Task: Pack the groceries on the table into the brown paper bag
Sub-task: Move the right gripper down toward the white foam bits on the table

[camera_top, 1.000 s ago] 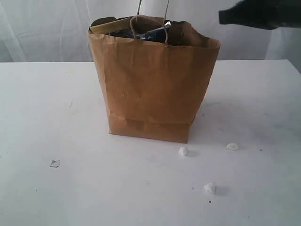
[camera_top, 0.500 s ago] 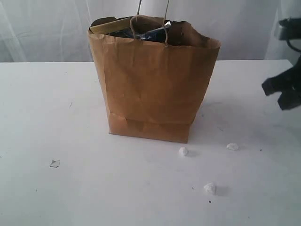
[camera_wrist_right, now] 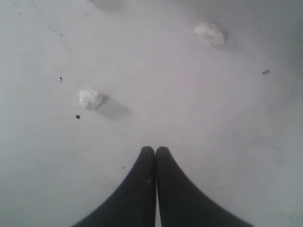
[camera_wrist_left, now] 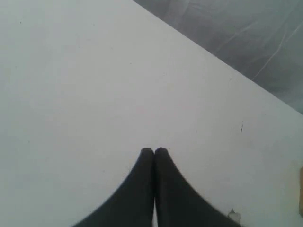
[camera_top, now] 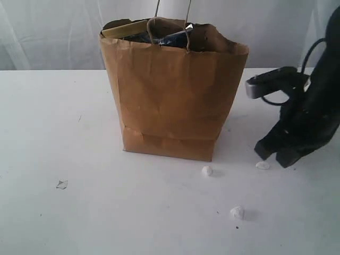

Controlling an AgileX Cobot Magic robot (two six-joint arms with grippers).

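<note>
The brown paper bag [camera_top: 170,95] stands upright in the middle of the white table [camera_top: 79,218]. Groceries show only at its ragged rim: a dark-blue packet [camera_top: 162,37] and a tan flat edge [camera_top: 125,29]; the rest are hidden inside. My right gripper [camera_top: 273,156] hangs low over the table to the right of the bag, shut and empty [camera_wrist_right: 155,150]. My left gripper [camera_wrist_left: 154,151] is out of the exterior view; its wrist view shows it shut and empty over bare tabletop.
Two white crumbs [camera_top: 207,170] [camera_top: 237,212] lie in front of the bag,, and one [camera_top: 262,165] just by the right fingertips. A small pale scrap [camera_top: 62,184] lies at front left. A white curtain hangs behind the table's far edge.
The right arm has come down from high beside the bag's top right to just above the table at the bag's right. The bag has not moved.
</note>
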